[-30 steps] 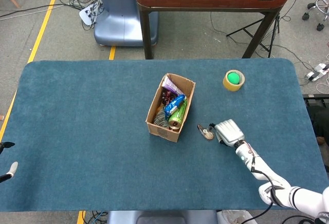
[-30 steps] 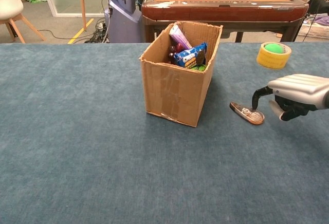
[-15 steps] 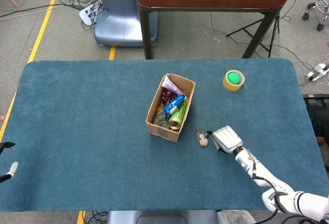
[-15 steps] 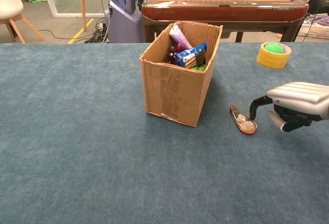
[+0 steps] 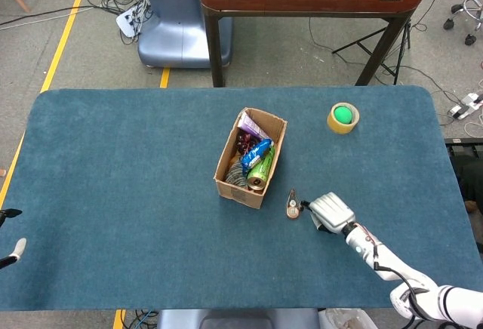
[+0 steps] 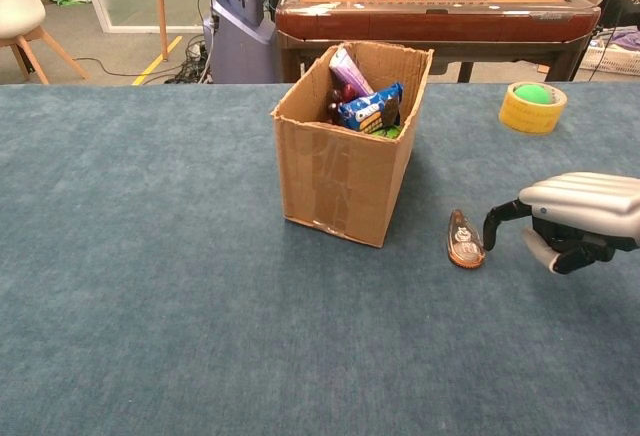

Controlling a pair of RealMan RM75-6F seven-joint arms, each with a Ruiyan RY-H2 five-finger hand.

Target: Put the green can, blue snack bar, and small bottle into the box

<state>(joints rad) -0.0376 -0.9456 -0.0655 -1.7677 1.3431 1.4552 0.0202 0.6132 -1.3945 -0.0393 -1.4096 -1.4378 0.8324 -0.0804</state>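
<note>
The cardboard box (image 5: pixel 250 158) stands mid-bench (image 5: pixel 113 193), and the green can (image 5: pixel 261 170) and blue snack bar (image 5: pixel 256 153) already lie inside it among other packets. The small bottle (image 6: pixel 465 238) lies flat on the blue cloth, near the box's right side. The right robot hand (image 6: pixel 575 218) hovers just beside it, fingers curled, one dark fingertip (image 6: pixel 490 239) close to the bottle; whether it touches, I can't quite tell. The left robot hand (image 5: pixel 10 252) barely shows at the bench's edge, its fingers impossible to judge. A yellow tape roll (image 5: pixel 343 118) holding a green ball (image 5: pixel 344 112) sits well apart.
</note>
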